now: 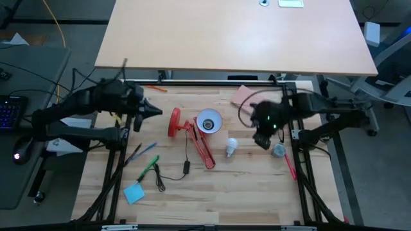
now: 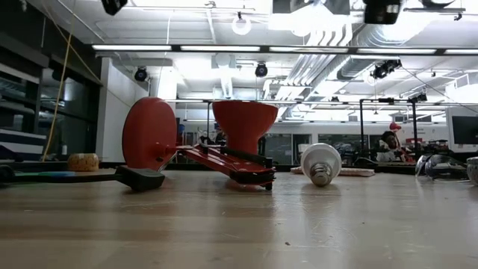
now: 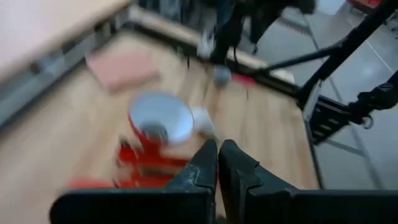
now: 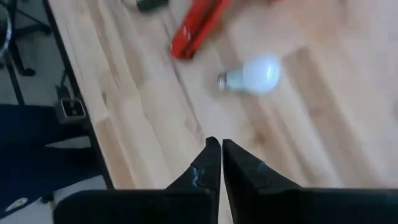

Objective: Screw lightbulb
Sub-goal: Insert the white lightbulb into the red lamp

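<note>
Nearest the front edge of the light wooden slatted table (image 1: 212, 192) lay a blue square sticky note (image 1: 133, 192), with a green marker pen (image 1: 148, 169) and a small black inline cord switch (image 1: 185, 168) just beyond it. Past those, the small white pear-shaped lightbulb with a silvery screw base (image 1: 230, 147) lay on its side on the bare wood, untouched, just beside the red desk lamp (image 1: 196, 131), which was tipped over with its round white-inside shade (image 1: 209, 121) facing up and its red disc base (image 1: 174, 122) on edge. A small grey round object (image 1: 278, 150) sat near the bulb on the right side. The right gripper (image 1: 262, 141) hung above the table between bulb and grey object, its fingers (image 4: 208, 163) pressed together and holding nothing. The left gripper (image 1: 154, 110) hovered near the lamp base, fingers (image 3: 205, 163) also together, empty. Farther back lay a pink flat pad (image 1: 243, 95), and beyond it a pale tabletop (image 1: 231, 38).
</note>
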